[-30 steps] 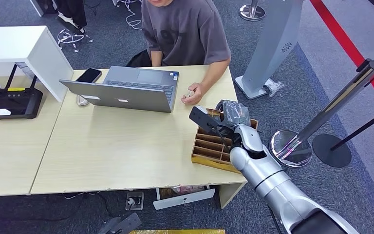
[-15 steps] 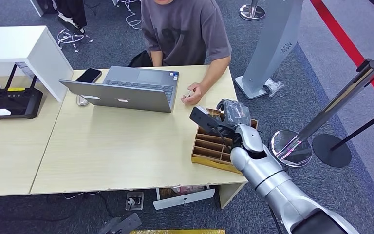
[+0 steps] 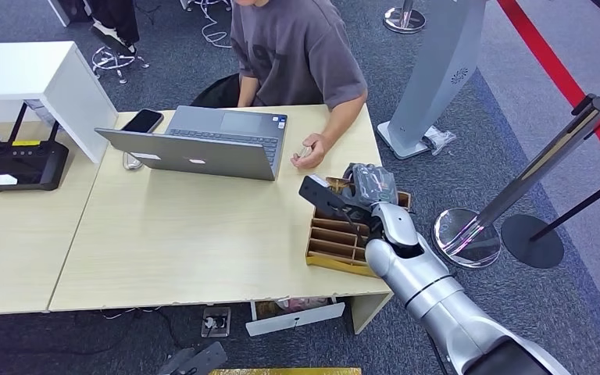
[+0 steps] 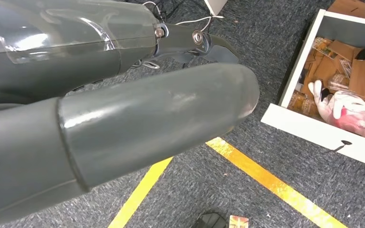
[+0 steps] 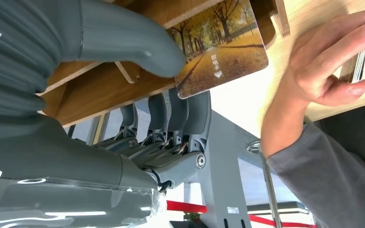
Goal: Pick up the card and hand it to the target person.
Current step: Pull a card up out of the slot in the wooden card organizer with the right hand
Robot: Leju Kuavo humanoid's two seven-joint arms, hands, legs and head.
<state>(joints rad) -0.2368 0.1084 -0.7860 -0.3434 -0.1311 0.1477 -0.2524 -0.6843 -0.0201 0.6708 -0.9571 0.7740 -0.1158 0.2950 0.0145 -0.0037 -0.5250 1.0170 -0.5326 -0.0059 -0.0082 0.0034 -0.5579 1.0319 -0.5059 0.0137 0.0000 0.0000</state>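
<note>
- The wooden slotted tray [image 3: 336, 238] sits right under the right hand [image 3: 363, 199], its dividers close below the held card [image 3: 322, 195].
- The person's hand [image 3: 308, 152] rests on the table [image 3: 187, 234] just above the card in the frame; a narrow strip of bare top separates them.
- The open laptop [image 3: 203, 144] blocks the upper centre.
- Left of the tray, the tabletop is bare across the frame's middle.
</note>
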